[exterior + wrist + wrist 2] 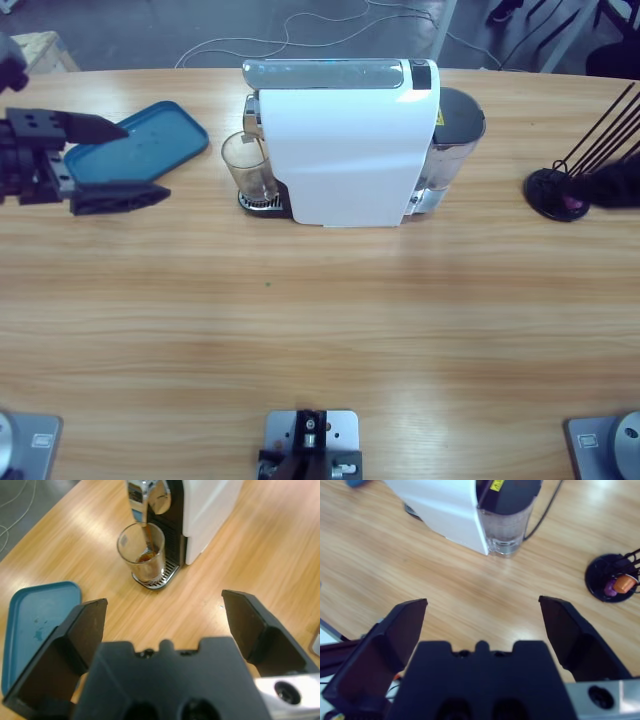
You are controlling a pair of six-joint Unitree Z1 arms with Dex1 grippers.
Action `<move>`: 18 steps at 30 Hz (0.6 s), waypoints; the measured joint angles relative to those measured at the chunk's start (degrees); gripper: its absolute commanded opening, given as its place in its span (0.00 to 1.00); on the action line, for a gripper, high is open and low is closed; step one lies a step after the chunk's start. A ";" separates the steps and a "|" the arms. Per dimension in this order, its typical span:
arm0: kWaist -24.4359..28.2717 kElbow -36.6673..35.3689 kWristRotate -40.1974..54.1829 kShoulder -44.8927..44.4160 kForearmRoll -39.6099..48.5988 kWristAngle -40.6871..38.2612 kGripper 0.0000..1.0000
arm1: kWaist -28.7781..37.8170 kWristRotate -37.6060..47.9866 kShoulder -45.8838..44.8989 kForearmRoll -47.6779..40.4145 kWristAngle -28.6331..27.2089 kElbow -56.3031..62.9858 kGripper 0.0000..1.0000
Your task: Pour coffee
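A white coffee machine [350, 140] [210, 510] [440, 505] stands at the table's middle back. A clear glass [248, 165] [142, 555] sits upright on its drip grate [164, 576] under the chrome spout. A thin stream runs from the spout into the glass, where a shallow layer of brown coffee [145, 559] lies. My left gripper [147, 160] [164, 602] is open and holds nothing; it hovers left of the glass, apart from it, pointing at it. My right gripper [482, 604] is open and holds nothing, above the table beside the machine's water tank [507, 527]; the high view shows only a fingertip of it, at the right edge.
A blue tray [150, 135] [35, 625] lies at the back left, partly under my left gripper. A black capsule stand [560, 190] [612, 577] with an orange capsule [625, 583] and a purple one stands at the right. A black cable runs behind the machine.
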 measured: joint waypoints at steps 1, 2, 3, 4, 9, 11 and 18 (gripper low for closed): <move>-0.38 0.09 -0.12 -0.09 0.13 0.00 0.99 | 0.03 -1.38 -3.24 -2.90 0.00 3.85 1.00; -0.75 0.26 -0.26 -0.14 0.28 0.00 0.99 | 0.05 -2.69 -6.38 -5.25 0.00 7.69 1.00; -0.96 0.47 -0.43 -0.26 0.48 0.00 0.99 | 0.12 -3.54 -8.95 -6.79 0.00 10.97 1.00; -1.07 0.67 -0.70 -0.40 0.75 0.00 0.99 | 0.15 -4.11 -11.21 -8.36 0.04 13.99 1.00; -1.17 1.56 -1.95 -1.71 1.36 0.00 0.99 | 0.19 -6.73 -16.39 -14.49 0.29 20.17 1.00; -1.18 1.68 -1.95 -2.20 1.37 0.00 0.99 | 0.19 -8.28 -16.36 -14.58 0.20 20.15 1.00; -1.18 2.48 -1.95 -3.99 1.75 0.00 0.99 | 0.19 -9.94 -13.81 -14.97 -2.10 20.12 1.00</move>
